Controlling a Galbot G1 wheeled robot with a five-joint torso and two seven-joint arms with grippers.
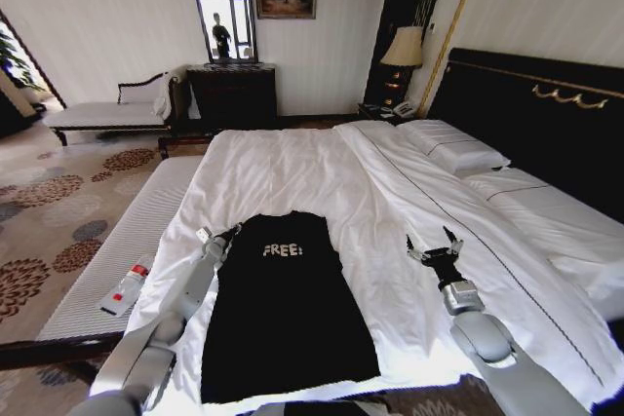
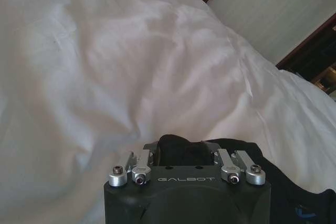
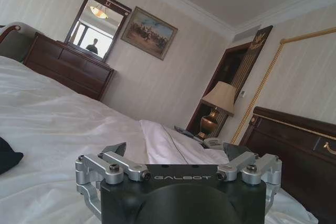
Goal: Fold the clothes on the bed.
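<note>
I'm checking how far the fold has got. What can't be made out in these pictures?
- T-shirt sleeves: head view, tucked under or lost in black.
- Left gripper fingertips: left wrist view, buried in black cloth.
- Right gripper: open over the bed.

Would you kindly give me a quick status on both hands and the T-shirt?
Left hand closing on T-shirt at its left shoulder. Right hand open over the bed, clear of the shirt. T-shirt lies flat, lettering up. Nothing in the way.
</note>
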